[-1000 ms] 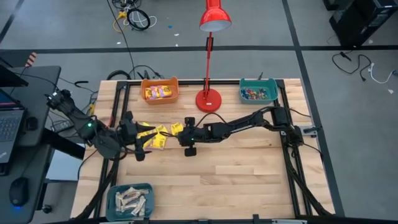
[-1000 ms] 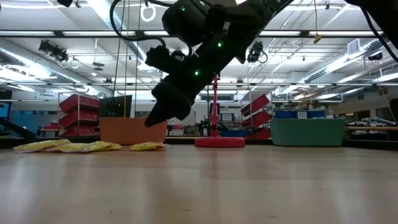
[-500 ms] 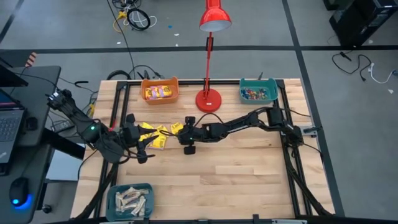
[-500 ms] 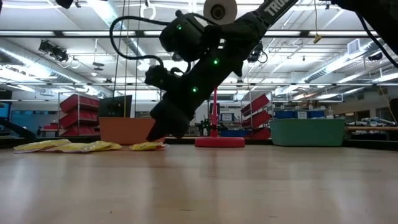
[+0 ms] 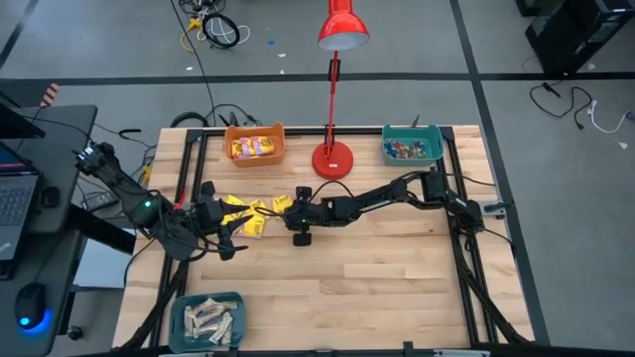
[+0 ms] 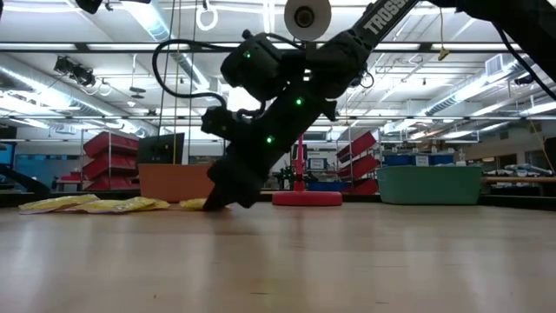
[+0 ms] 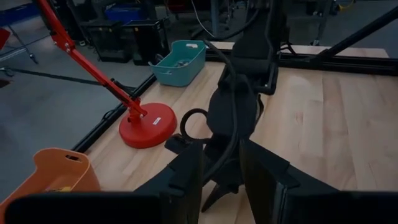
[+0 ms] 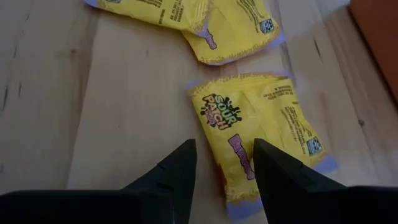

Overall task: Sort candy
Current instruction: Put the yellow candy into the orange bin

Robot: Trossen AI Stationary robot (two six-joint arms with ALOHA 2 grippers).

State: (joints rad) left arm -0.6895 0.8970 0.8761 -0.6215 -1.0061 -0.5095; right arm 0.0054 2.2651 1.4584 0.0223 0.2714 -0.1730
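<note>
Right wrist view: right tool (image 8: 224, 180) parted, poised over yellow packet (image 8: 258, 134)

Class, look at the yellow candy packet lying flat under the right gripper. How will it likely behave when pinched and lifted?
The yellow packet looks like a thin crinkled film pouch, so it will probably flop rather than stay stiff. It lies flat on the table, so the open right gripper may slide it before catching it. It seems light and unlikely to roll.
</note>
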